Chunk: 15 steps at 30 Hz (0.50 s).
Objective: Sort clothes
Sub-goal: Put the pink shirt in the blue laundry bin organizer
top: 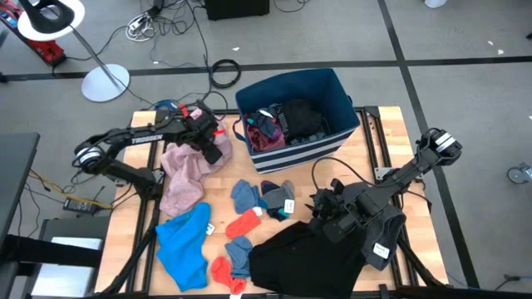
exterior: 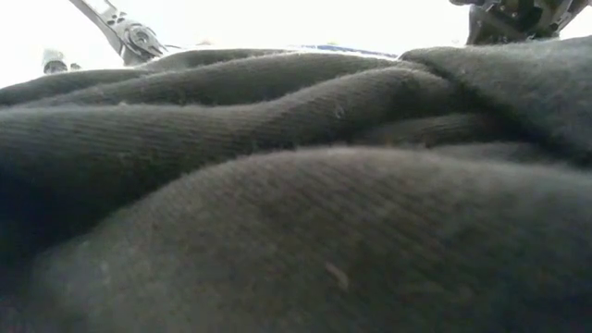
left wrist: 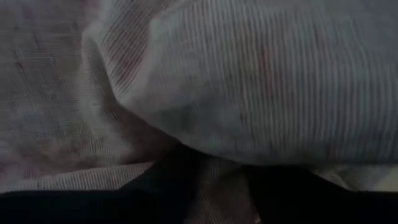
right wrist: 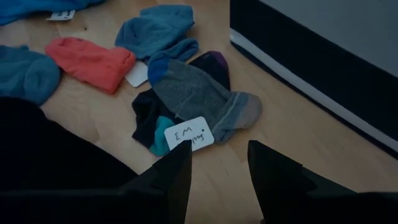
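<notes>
The wooden table (top: 366,141) is carrying everything. At its far middle the navy fabric bin (top: 320,91) is standing with dark and maroon pieces already piled inside. A black garment (top: 303,257) is spreading across the near middle, filling the low view (exterior: 296,203), with a dark grey piece (top: 384,224) lying just right of it. A pink garment (top: 184,178) is lying at the left, far of a bright blue garment (top: 184,241) near the front left edge. Between these, small socks are scattering: a red sock (top: 243,224), blue socks (top: 244,196), and a grey sock (right wrist: 199,99) bearing a white tag (right wrist: 188,135).

The left gripper (top: 209,141) is pressing down on the pink garment's far end; its fingers (left wrist: 168,186) are sunk in the cloth (left wrist: 249,81), and whether they are grasping it I cannot tell. The right gripper (right wrist: 219,165) is hovering over bare wood just right of the tagged sock, jaws parted and holding nothing.
</notes>
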Motion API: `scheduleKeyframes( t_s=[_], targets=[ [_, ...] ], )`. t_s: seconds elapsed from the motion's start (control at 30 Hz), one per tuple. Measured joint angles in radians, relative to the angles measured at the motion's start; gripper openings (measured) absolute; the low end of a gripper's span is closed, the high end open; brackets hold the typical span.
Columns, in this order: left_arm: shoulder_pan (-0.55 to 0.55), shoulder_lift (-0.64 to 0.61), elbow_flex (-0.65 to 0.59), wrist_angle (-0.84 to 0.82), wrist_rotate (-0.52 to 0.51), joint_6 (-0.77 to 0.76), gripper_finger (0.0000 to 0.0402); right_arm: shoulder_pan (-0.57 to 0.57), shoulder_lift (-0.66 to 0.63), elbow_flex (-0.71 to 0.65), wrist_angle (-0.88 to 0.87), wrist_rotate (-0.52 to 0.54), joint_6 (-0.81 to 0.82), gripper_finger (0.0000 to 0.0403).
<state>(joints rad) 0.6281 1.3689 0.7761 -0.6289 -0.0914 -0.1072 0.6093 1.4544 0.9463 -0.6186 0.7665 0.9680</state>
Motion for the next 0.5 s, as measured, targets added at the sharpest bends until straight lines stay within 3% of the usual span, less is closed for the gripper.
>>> scheduleKeyframes(
  t_s=[0.2,0.5],
  targets=[
    [-0.002,-0.035,0.000,-0.038,0.051,-0.009,0.0017,-0.006,0.000,-0.065,0.053,-0.007,0.008,0.0155],
    [-0.042,-0.162,0.000,-0.127,0.065,-0.074,0.0003,-0.034,0.000,-0.138,0.157,-0.063,0.003,0.0155]
  ],
)
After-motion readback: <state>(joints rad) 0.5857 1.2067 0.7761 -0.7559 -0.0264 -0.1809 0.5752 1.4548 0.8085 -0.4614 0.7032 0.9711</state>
